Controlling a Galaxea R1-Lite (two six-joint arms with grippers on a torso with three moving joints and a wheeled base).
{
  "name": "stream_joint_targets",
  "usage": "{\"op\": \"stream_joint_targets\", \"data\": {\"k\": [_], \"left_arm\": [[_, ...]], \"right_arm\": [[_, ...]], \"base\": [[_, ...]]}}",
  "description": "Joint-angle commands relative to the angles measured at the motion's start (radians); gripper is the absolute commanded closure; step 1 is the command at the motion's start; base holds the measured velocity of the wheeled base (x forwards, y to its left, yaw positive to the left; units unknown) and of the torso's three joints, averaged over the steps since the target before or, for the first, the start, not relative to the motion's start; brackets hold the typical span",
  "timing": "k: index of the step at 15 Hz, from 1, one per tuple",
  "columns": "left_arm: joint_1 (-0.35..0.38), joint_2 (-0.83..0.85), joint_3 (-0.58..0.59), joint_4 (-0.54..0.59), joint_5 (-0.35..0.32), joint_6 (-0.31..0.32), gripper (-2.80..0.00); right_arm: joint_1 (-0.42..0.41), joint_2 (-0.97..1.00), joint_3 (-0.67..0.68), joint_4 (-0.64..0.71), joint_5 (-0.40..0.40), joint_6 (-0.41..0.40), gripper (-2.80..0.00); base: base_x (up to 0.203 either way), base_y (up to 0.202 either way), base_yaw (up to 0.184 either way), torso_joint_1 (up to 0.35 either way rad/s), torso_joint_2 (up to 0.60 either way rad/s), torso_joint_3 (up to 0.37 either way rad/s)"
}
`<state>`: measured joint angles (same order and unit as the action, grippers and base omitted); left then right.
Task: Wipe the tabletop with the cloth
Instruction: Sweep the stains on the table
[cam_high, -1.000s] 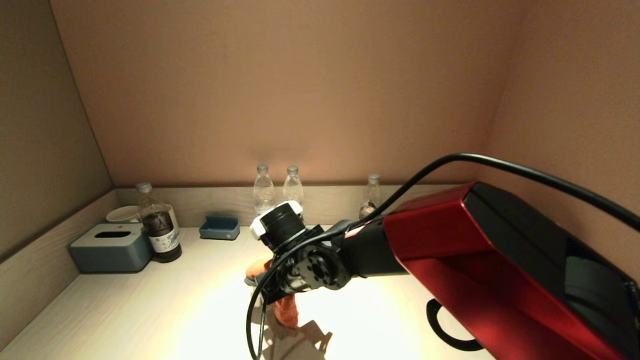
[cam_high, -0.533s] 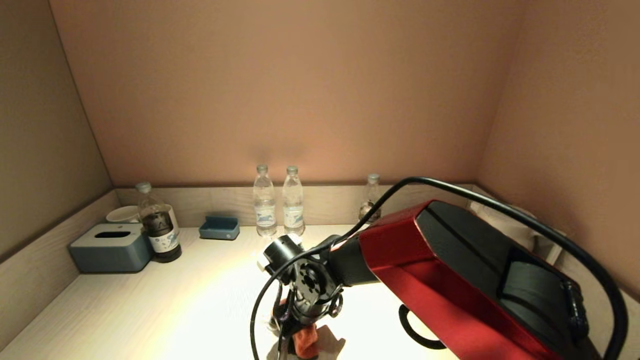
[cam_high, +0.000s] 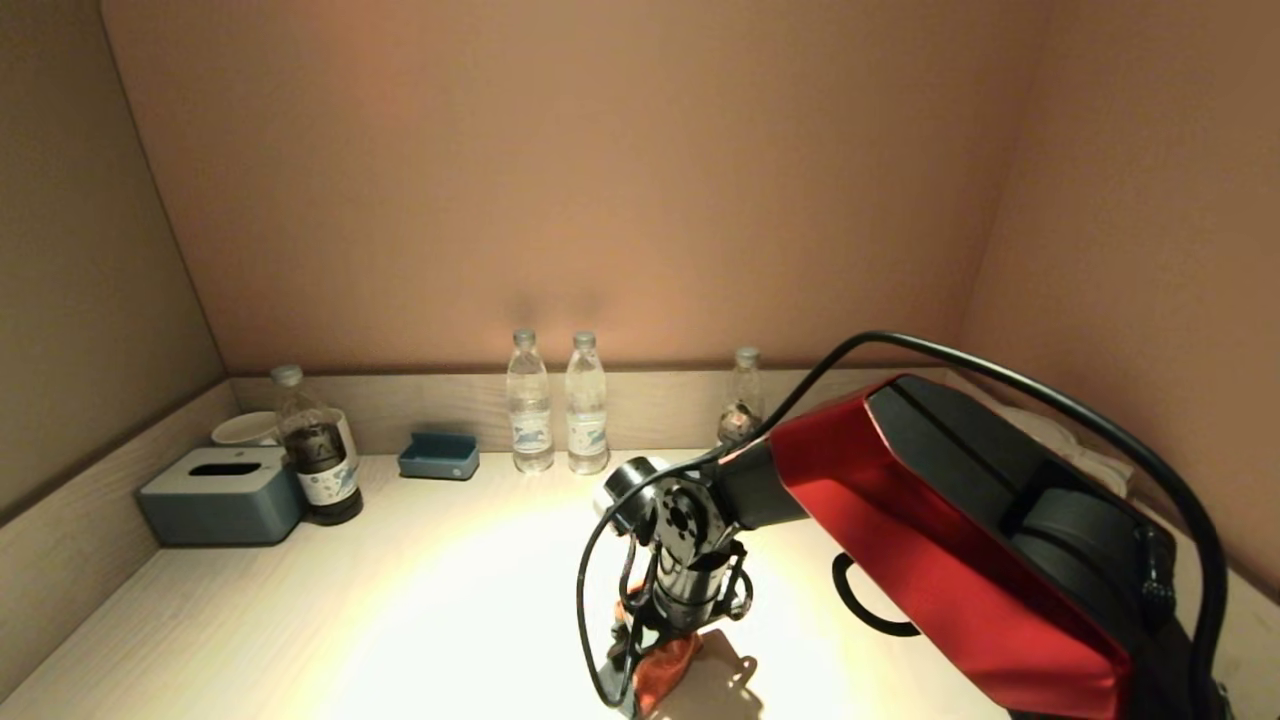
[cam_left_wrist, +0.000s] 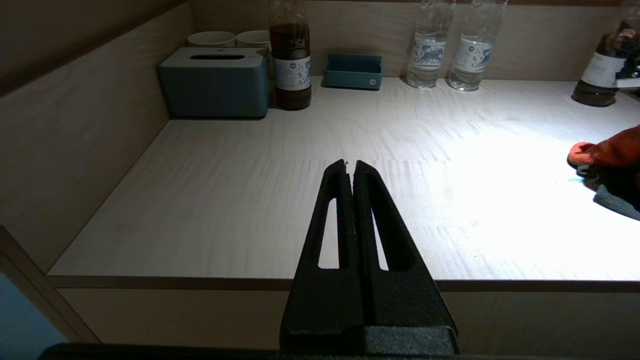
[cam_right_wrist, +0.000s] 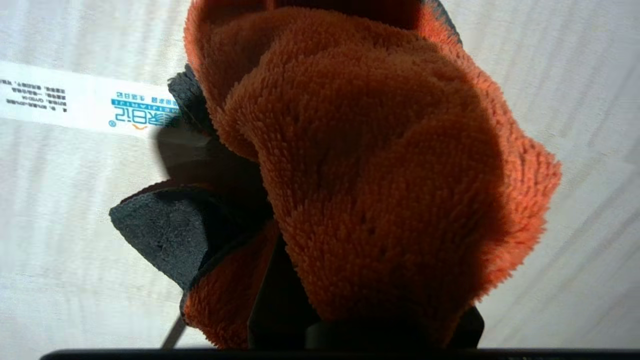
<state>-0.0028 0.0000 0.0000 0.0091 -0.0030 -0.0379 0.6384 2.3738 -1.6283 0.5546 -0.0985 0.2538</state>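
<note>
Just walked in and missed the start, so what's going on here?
The right gripper is shut on the orange cloth and presses it on the pale tabletop, near the front edge, wiping. The left gripper is parked, shut, off the table's front edge. Bottles and a tissue box stand along the back.

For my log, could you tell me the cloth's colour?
Orange with a dark grey backing, clearest in the right wrist view: cloth.

Bunched orange cloth (cam_right_wrist: 370, 165) with grey underside against pale tabletop (cam_right_wrist: 60, 240); white printed label (cam_right_wrist: 85, 106) alongside
</note>
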Motion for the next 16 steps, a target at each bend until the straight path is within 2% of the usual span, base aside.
{"op": "stream_joint_targets", "data": {"k": [1,7,15,16], "left_arm": [[0.001,0.0,0.0,0.0,0.0,0.0,0.0],[0.0,0.0,0.0,0.0,0.0,0.0,0.0],[0.0,0.0,0.0,0.0,0.0,0.0,0.0],[0.001,0.0,0.0,0.0,0.0,0.0,0.0]], "right_arm": [[-0.053,-0.016,0.0,0.008,-0.001,-0.002,0.0],[-0.151,-0.037,0.043,0.017,0.002,-0.007,0.0],[-0.247,-0.113,0.196,-0.002,0.013,-0.042,0.0],[-0.259,-0.132,0.25,-0.018,0.013,-0.047,0.0]], "base": [[0.0,0.0,0.0,0.0,0.0,0.0],[0.0,0.0,0.0,0.0,0.0,0.0],[0.0,0.0,0.0,0.0,0.0,0.0],[0.0,0.0,0.0,0.0,0.0,0.0]]}}
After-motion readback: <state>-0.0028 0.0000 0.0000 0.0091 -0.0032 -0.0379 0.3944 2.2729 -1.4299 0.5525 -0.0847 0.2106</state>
